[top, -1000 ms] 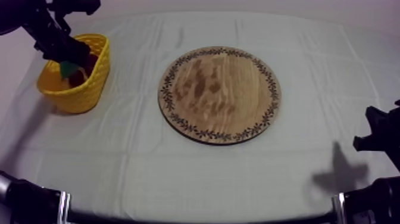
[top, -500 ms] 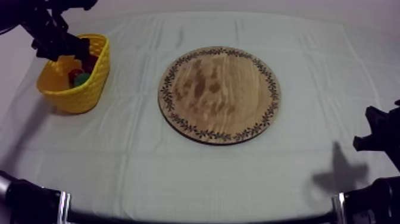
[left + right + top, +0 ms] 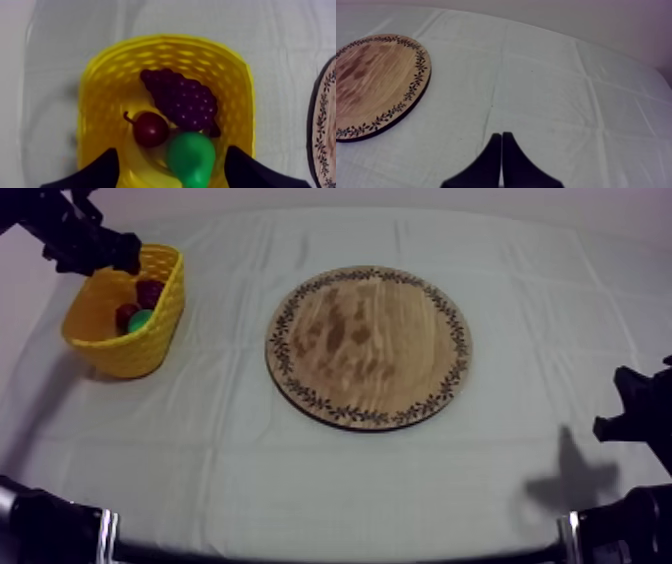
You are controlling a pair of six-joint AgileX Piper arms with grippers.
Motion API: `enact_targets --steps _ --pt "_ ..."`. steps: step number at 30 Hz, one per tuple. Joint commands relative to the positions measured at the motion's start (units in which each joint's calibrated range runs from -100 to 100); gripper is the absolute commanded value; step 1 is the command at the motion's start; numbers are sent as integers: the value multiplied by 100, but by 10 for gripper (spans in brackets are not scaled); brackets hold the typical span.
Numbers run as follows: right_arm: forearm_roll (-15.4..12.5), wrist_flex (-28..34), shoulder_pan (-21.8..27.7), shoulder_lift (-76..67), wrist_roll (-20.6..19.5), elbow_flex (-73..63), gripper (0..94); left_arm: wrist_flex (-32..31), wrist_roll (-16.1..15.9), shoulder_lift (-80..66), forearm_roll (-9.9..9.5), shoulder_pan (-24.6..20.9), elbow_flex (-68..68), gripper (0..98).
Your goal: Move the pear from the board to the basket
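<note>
Green pear (image 3: pixel 191 157) sits in the basket (image 3: pixel 95 80) by the grapes (image 3: pixel 182 100), left gripper (image 3: pixel 171 150) spread wide above, right gripper (image 3: pixel 501 136) pressed together, only worry's a finger snagging the rim going up.

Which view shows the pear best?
The left wrist view: it looks down into the basket, where the pear lies beside the small red fruit and the grapes. In the top view it is a small green spot. The right wrist view faces the board.
</note>
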Motion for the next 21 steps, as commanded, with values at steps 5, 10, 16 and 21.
enact_targets --steps 5,10,16,21 --pt "1 4 -7 1 -1 5 5 -397 -134 -824 17 0 398 488" --pt "1 4 -7 1 -1 5 5 -667 -213 -1642 181 -23 680 299" --pt "1 4 -7 1 -1 5 5 -764 -293 -2751 303 -46 1122 130" --pt "1 4 -7 1 -1 5 5 -1085 -216 -3927 311 -116 1805 82"
